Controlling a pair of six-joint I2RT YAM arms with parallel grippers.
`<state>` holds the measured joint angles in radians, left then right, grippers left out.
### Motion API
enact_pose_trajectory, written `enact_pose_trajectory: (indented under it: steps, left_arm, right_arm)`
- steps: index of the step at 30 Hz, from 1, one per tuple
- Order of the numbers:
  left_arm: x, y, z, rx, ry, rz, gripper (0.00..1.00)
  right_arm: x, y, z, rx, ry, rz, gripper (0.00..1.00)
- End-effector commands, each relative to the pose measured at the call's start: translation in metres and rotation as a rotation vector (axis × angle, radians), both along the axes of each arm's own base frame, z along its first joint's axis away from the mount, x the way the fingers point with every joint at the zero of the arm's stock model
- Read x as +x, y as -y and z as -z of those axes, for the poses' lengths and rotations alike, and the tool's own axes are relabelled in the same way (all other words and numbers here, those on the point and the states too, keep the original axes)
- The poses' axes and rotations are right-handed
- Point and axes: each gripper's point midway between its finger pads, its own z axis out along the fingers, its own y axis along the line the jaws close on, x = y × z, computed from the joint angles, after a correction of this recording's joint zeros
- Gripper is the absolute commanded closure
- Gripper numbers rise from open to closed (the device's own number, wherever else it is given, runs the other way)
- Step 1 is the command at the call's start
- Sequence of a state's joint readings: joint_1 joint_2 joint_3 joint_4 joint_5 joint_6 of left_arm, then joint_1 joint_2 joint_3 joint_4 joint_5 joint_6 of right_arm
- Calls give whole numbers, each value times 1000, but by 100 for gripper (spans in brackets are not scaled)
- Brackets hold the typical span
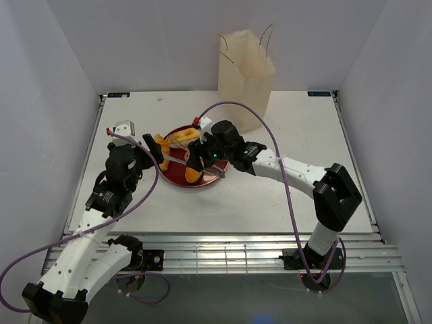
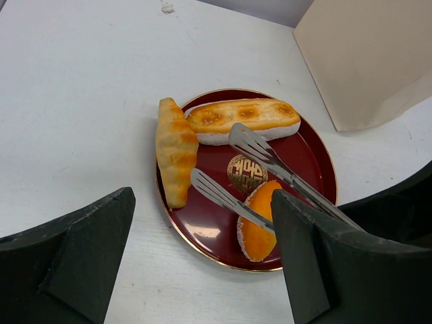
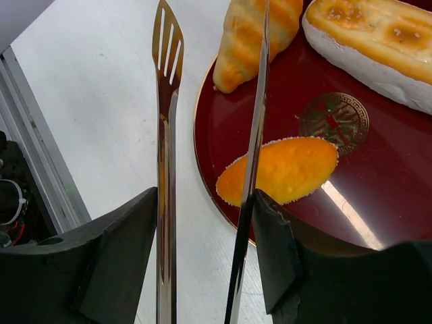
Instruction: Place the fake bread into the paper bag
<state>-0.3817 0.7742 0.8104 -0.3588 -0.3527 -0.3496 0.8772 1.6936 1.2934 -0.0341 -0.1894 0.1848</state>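
Three pieces of fake bread lie on a dark red plate (image 1: 177, 175): a croissant-shaped piece (image 2: 175, 151), a long roll (image 2: 244, 119) and an orange oval (image 2: 259, 223). My right gripper (image 1: 200, 159) holds thin metal tongs (image 3: 165, 169), whose arms stand apart; in the right wrist view one arm crosses above the orange oval (image 3: 287, 169). My left gripper (image 2: 202, 270) is open and empty, well above the plate's near-left edge. The cream paper bag (image 1: 246, 74) stands upright at the back, behind the plate.
The plate (image 2: 310, 158) sits left of the table's centre. The bag's wall (image 2: 364, 54) rises just beyond it. White enclosure walls stand at left, right and back. A metal rail runs along the table's near edge (image 1: 223, 243).
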Motion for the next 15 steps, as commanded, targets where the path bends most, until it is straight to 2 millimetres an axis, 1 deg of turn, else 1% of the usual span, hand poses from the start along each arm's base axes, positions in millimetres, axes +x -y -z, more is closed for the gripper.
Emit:
enact_pose_trajectory:
  steps: [1,7,9,10,12,14,15]
  left_arm:
    - [-2,-1,-2,-11,12,-5,8]
    - [-3,-1,-4,-16,17,-2,8]
    - [-3,0,-5,-19,21,4,8]
    - [-3,1,-5,-19,19,5,8]
    - [-3,1,-5,-21,20,10,8]
    - [-4,2,-4,-21,18,14,8]
    - [-4,3,-5,-23,19,19,8]
  right_arm:
    - [16,-23,-45,118,73,16,37]
    - [26,-28,-28,122,3,101,37]
    - [25,-30,-21,130,-34,125,37]
    - [27,-31,-20,142,-41,131,37]
    - [25,-34,-12,145,-70,130,37]
    - [22,-39,-10,157,-87,128,37]
    - [21,-42,-6,152,-95,124,37]
